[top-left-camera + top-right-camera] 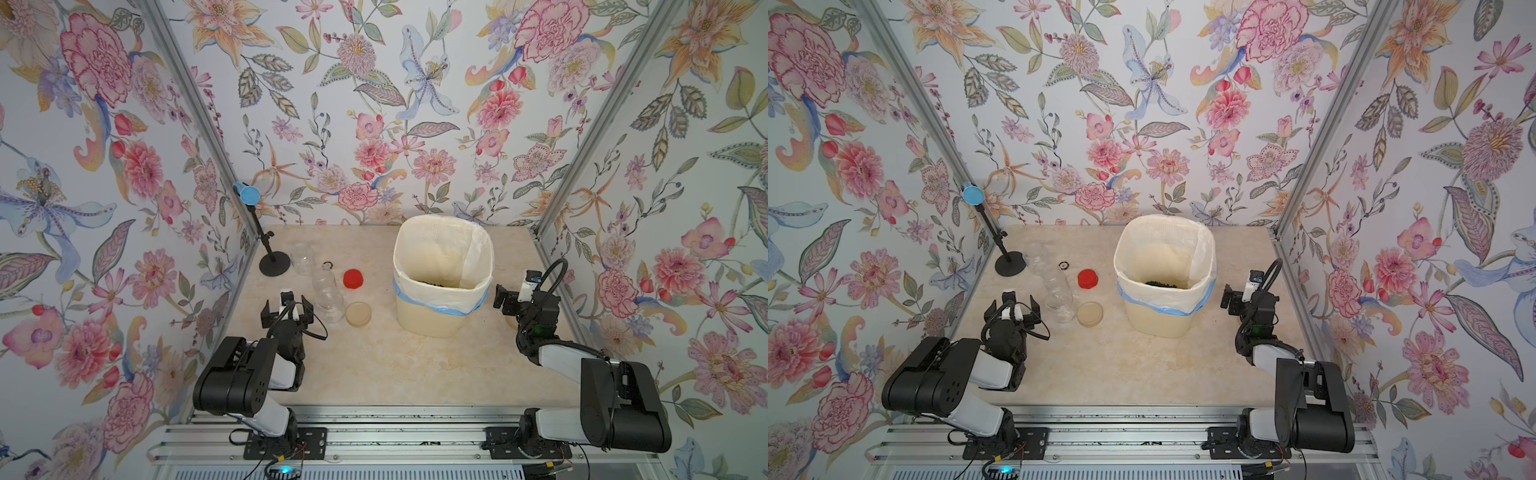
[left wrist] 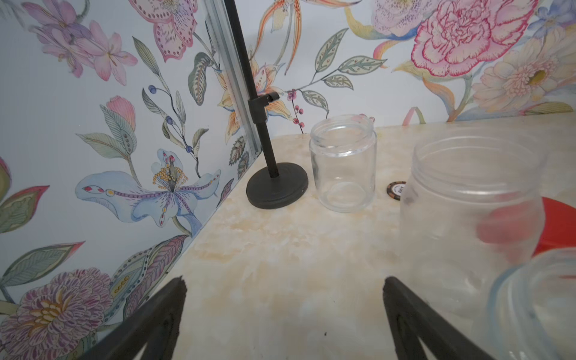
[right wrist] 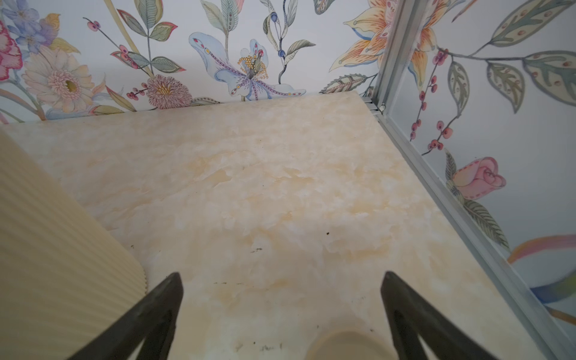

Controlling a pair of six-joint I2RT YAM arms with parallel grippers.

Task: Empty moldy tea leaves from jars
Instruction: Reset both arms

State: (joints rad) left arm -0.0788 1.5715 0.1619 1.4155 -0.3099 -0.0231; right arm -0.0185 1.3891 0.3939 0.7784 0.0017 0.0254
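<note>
Three clear, lidless, empty-looking jars (image 1: pixel 323 277) stood upright near the left edge of the counter (image 1: pixel 374 365), just beside the nearer, wide-open, empty left gripper (image 1: pixel 286 311).

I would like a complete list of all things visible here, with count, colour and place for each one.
jars: three, clear, empty, uncapped, in a row at the table's left
cap: one, red, right of the middle jar
lid: one, beige, right of the nearest jar
chip: one, dark, by the middle jar
stand: one, black with blue disc, back left corner
bin: one, cream, white liner, right of the cap
tea leaves: small dark heap, at the bin's bottom
round object: one, beige, below the right gripper; perhaps another lid
table: one, beige marbled
left gripper: black, open, empty, left of the nearest jar
right gripper: black, open, empty, right of the bin
</note>
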